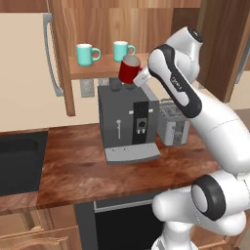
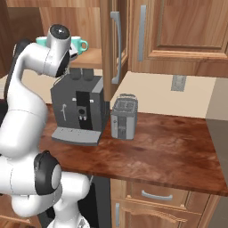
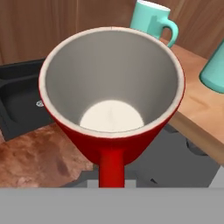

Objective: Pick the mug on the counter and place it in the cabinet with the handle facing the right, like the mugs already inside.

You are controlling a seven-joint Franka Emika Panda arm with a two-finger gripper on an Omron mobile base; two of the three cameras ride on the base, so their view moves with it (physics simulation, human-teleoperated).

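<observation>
The robot's two-finger claw (image 1: 140, 76) is clenched on the handle (image 3: 112, 168) of a small dark red mug with a pale interior (image 1: 129, 69), holding it in the air, tilted, just in front of the lighter wooden shelf (image 1: 93, 71) of the open brown wood-grain wall cabinet (image 1: 66, 58). The mug hangs above a dark grey coffee machine (image 1: 129, 119) and is not yet set down.

On the shelf stand two teal-green mugs with white interiors (image 1: 86, 54), loop handles pointing right. The red mug sits near the right-hand one (image 1: 122, 50).

By its look the red mug is rigid, glazed and probably light, but breakable and a little slick. The handle gives the claw a firm hold, though the cup's weight hangs off to one side and could swing it. It will likely need levelling before it touches the shelf.

The left base view shows the mug's outside, its tilt and its place against the shelf edge. In the right base view the white arm (image 2: 31, 89) blocks the mug, but a small silver toaster (image 2: 123, 116) and the reddish-brown wood-grain worktop (image 2: 169, 147) are plain. The hand view looks straight into the mug's empty pale interior, with the shelf edge and a black sink (image 3: 17, 96) beyond.
</observation>
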